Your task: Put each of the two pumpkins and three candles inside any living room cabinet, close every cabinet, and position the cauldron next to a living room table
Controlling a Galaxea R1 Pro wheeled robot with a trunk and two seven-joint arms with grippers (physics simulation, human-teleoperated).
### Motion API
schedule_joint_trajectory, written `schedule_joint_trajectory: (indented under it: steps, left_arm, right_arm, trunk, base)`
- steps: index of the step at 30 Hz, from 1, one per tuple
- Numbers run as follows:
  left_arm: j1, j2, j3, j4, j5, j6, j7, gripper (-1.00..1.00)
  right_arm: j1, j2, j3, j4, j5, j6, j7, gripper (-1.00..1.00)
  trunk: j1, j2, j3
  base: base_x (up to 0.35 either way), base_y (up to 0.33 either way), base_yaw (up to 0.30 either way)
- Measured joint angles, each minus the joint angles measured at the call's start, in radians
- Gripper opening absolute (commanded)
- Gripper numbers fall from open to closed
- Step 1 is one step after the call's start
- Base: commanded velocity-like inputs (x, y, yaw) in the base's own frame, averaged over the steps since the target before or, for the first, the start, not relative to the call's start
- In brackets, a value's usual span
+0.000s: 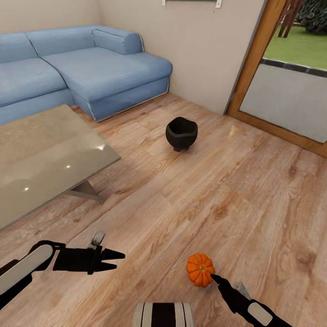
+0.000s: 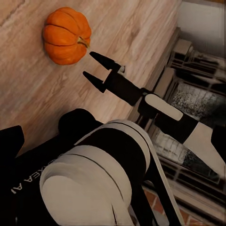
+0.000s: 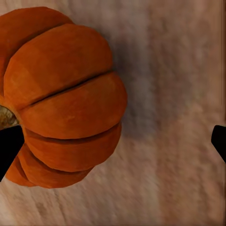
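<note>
One orange ribbed pumpkin [image 1: 200, 269] sits on the wood floor just in front of me. My right gripper [image 1: 217, 279] is open, its tips right at the pumpkin's side. In the left wrist view the right gripper [image 2: 88, 63] points at the pumpkin [image 2: 66, 35] with a small gap left. The right wrist view has the pumpkin [image 3: 61, 94] close up and off-centre, near one fingertip [image 3: 7, 150]. My left gripper [image 1: 116, 260] hovers open and empty to the left. The black cauldron [image 1: 181, 133] stands on the floor further ahead. The glossy table [image 1: 41, 154] is at left.
A blue corner sofa [image 1: 81, 68] lines the far left behind the table. A wood-framed glass door [image 1: 290, 91] is on the right, a beige wall between them. Open wood floor [image 1: 254, 195] lies between me, the cauldron and the door.
</note>
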Motion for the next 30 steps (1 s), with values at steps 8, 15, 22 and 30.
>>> schedule_joint_trajectory:
  steps: [8,15,22,30]
  left_arm:
    - [0.002,0.000,-0.001,-0.009,0.001,-0.001,-0.002,1.00]
    - [0.002,-0.001,-0.002,-0.008,0.000,-0.003,-0.002,1.00]
    - [0.002,-0.001,0.000,-0.007,-0.001,-0.003,-0.002,1.00]
    - [0.002,0.000,0.000,-0.006,-0.001,-0.003,-0.002,1.00]
  right_arm:
    - [0.000,-0.005,0.002,0.000,0.003,-0.027,0.094,1.00]
    - [0.000,-0.009,0.002,-0.031,0.005,-0.030,0.173,1.00]
    - [0.000,-0.009,0.002,-0.056,0.005,-0.033,0.176,1.00]
    - [0.000,-0.011,0.002,-0.058,0.005,-0.033,0.204,1.00]
  trunk:
    - [0.000,0.000,-0.004]
    - [0.000,0.000,-0.004]
    - [0.004,-0.002,-0.031]
    - [0.007,-0.004,-0.062]
  base:
    - [0.000,0.000,0.000]
    - [0.000,0.000,0.000]
    - [0.000,0.000,0.000]
    - [0.000,0.000,0.000]
